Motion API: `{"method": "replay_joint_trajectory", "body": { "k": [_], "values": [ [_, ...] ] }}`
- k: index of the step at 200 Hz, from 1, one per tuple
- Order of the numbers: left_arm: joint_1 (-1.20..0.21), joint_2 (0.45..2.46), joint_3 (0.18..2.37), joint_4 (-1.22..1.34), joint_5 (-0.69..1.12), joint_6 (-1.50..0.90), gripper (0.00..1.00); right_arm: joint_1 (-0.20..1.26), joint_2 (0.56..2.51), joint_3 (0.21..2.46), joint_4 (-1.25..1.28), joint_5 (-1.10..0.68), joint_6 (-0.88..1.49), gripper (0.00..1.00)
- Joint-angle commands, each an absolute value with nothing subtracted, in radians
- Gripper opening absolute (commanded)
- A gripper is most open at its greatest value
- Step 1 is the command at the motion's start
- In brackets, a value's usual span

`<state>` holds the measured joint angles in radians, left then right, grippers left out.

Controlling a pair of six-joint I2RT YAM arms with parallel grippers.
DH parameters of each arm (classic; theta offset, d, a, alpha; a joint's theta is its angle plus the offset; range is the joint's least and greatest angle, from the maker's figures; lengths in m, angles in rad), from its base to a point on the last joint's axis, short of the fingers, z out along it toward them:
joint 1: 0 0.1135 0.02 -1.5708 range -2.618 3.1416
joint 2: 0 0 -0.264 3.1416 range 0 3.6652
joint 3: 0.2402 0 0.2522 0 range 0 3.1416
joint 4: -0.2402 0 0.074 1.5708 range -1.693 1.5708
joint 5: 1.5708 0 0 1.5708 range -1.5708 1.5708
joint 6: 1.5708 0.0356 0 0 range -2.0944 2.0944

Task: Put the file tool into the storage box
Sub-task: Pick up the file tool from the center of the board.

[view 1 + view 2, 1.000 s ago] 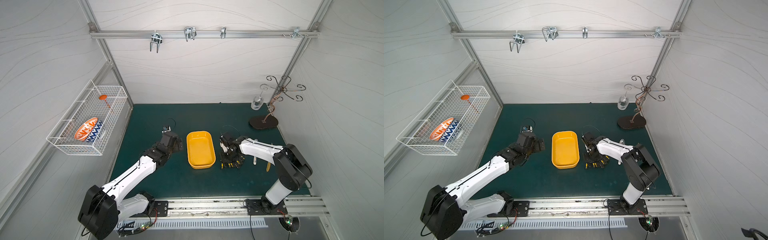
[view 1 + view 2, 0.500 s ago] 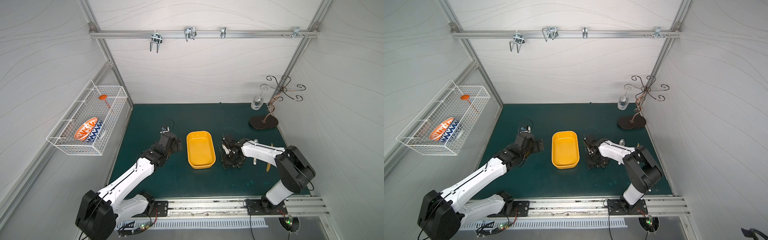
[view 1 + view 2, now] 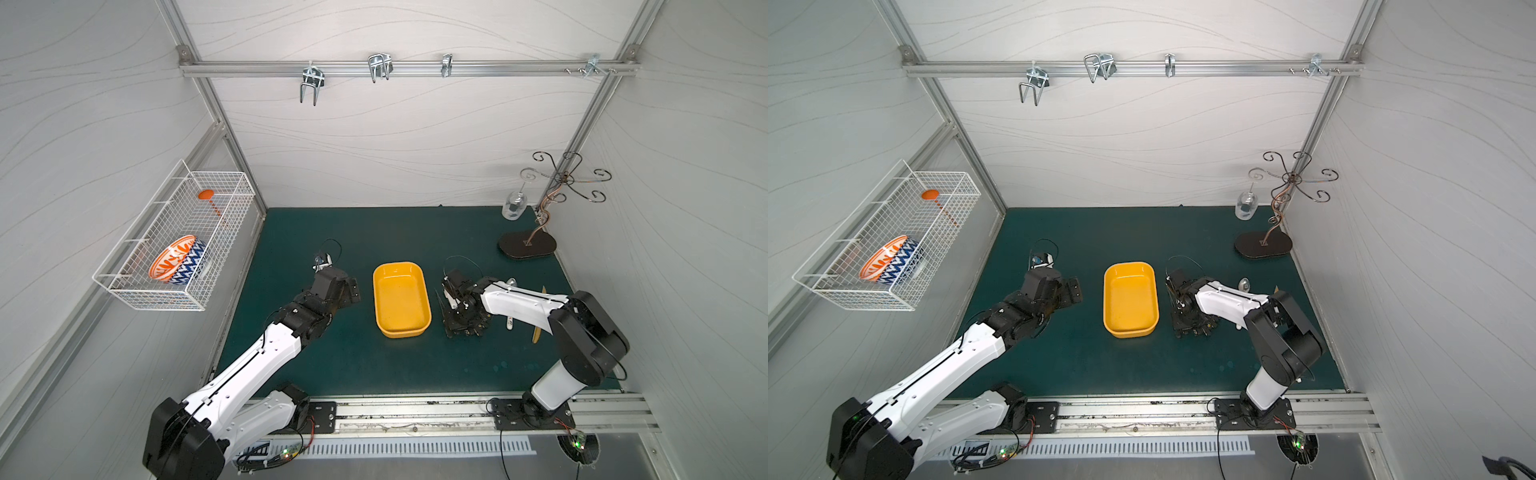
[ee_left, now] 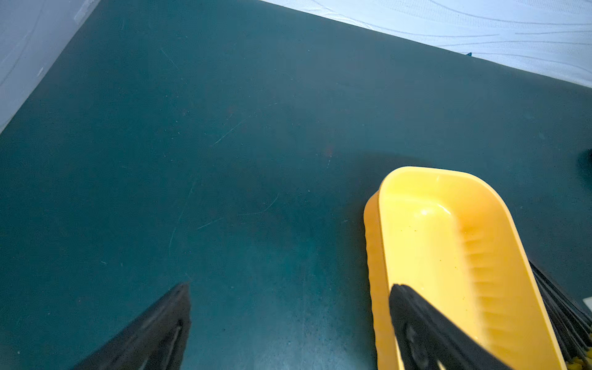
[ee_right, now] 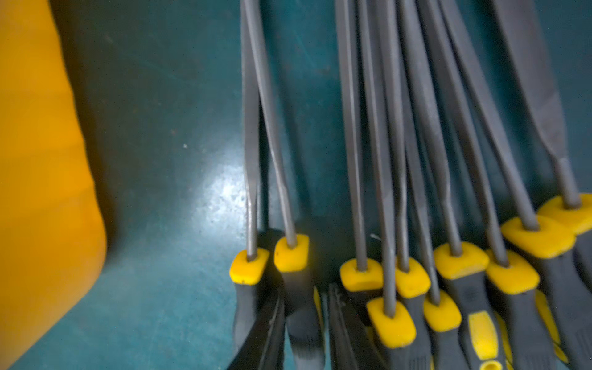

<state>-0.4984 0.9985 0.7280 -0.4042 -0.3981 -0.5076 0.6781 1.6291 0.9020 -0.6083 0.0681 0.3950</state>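
The storage box [image 3: 401,299] is yellow plastic, smooth and glossy inside, with shallow ribs pressed into its side wall. The file tools [image 5: 397,192] have dull grey metal blades set in black, rubbery-looking handles with bright yellow plastic collars. The desk [image 3: 374,232] wears a dark teal mat, mostly matt and lightly scratched, with a soft shine where light catches it. The wire basket [image 3: 166,299] is white-coated metal wire, and the bowl [image 3: 176,266] in it looks glazed and shiny. The overhead rail [image 3: 498,67] is bare silvery metal. The left arm [image 3: 257,365] and right arm [image 3: 519,303] have smooth white plastic shells and matt black joints.
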Motion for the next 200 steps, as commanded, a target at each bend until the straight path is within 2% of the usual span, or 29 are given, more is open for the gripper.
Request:
{"method": "replay_joint_trajectory", "body": {
  "k": [1, 105, 120, 166, 200],
  "values": [
    [-0.501, 0.983, 0.718, -0.391, -0.427, -0.511, 1.0, 0.687, 1.681, 0.862, -0.644, 0.092, 0.422, 0.28],
    [-0.501, 1.007, 0.751, -0.383, -0.441, -0.5, 1.0, 0.678, 1.701, 0.847, -0.619, -0.003, 0.449, 0.26],
    [-0.502, 1.006, 0.747, -0.378, -0.44, -0.504, 1.0, 0.673, 1.701, 0.842, -0.604, -0.022, 0.456, 0.23],
    [-0.502, 1.032, 0.744, -0.365, -0.435, -0.514, 1.0, 0.648, 1.687, 0.83, -0.585, -0.056, 0.453, 0.02],
    [-0.501, 1.033, 0.748, -0.365, -0.422, -0.503, 1.0, 0.635, 1.655, 0.829, -0.585, -0.064, 0.453, 0.0]
  ]
}}
